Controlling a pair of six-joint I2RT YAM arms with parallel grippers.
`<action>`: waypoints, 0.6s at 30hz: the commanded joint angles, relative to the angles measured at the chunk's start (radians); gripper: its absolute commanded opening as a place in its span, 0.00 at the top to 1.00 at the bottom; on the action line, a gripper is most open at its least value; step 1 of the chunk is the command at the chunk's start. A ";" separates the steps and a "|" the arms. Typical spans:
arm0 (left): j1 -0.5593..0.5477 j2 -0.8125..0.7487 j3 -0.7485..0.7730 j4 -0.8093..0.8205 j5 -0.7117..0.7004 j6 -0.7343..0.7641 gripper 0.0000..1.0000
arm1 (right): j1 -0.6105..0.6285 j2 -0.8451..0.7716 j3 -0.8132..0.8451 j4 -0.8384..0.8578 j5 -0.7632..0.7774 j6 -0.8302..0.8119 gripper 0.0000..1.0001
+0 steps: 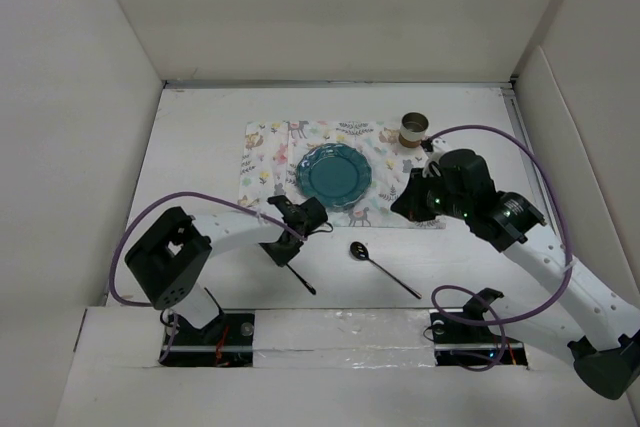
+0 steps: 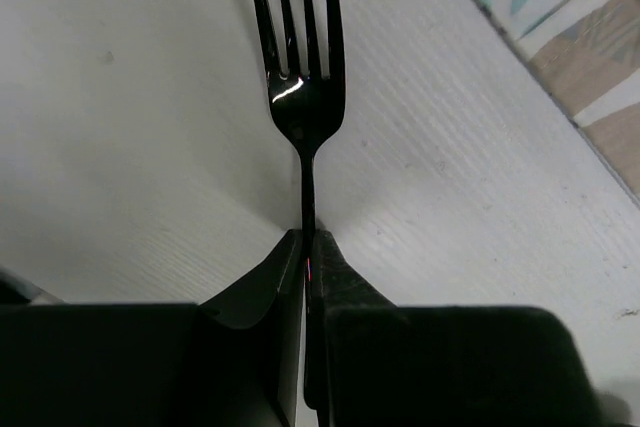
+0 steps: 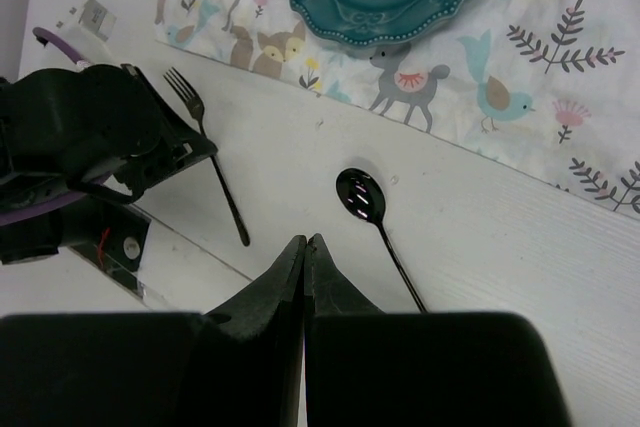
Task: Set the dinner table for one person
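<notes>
A black fork lies on the white dinner table, with my left gripper shut on its handle just behind the tines. From above, that gripper sits in front of the placemat's near left corner, and the fork's handle sticks out toward the front edge. A black spoon rests on the table to its right. The teal plate sits on the animal-print placemat. My right gripper hovers shut and empty above the spoon.
A small brown cup stands at the placemat's far right corner. White panels wall in the table on three sides. A raised white ledge runs along the front edge by the arm bases. Purple cables loop beside both arms.
</notes>
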 commanded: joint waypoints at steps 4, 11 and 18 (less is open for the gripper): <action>-0.023 0.073 0.287 -0.206 -0.313 0.267 1.00 | -0.015 -0.001 0.056 -0.002 0.010 -0.021 0.97; 0.041 0.185 0.581 -0.107 -0.531 0.802 1.00 | -0.035 0.018 0.056 0.000 0.012 -0.018 0.96; 0.271 0.110 0.486 0.396 -0.222 1.282 1.00 | -0.076 0.019 0.076 -0.028 0.015 -0.016 0.97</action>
